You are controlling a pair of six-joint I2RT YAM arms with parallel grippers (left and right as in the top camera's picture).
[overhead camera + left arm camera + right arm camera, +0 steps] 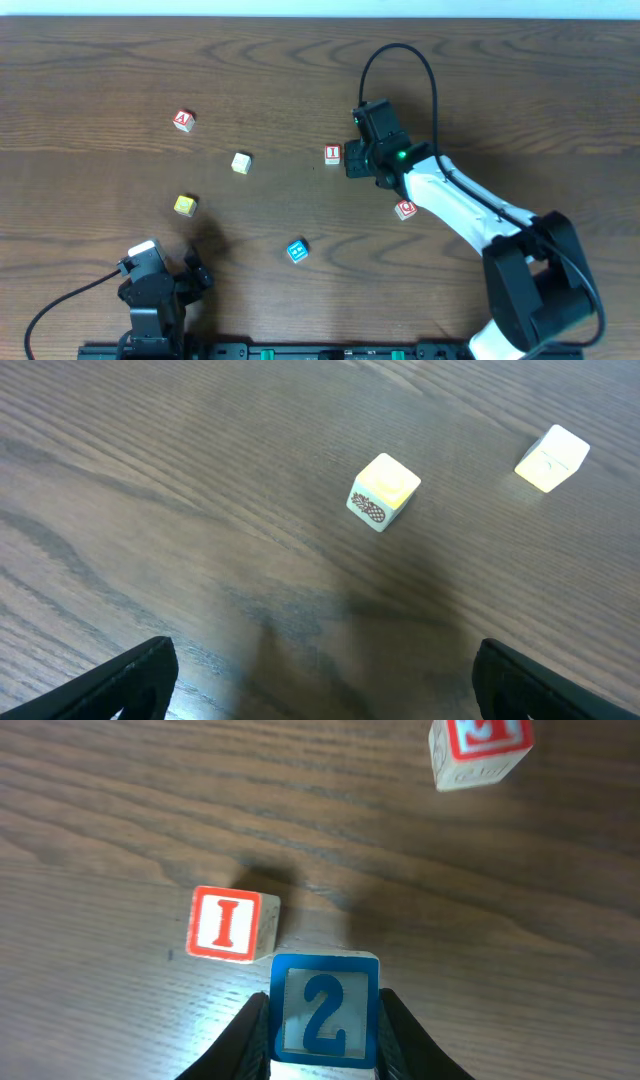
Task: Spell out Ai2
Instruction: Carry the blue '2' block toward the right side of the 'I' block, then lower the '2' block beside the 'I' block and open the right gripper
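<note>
Right wrist: a dark wood-grain table (100, 800) is seen. The 2 block (324, 1010) is clamped in the right gripper (324, 1022), I block (225, 924) just ahead-left.

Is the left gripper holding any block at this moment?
No, the left gripper has its fingers wide apart with nothing between them, and the yellow pineapple block sits untouched ahead of it.

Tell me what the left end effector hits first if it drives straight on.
Likely the yellow block, which sits ahead within the span of the open left end effector. The pale block lies off to the right. Depth is unclear; if it pitches down, the table comes first.
</note>
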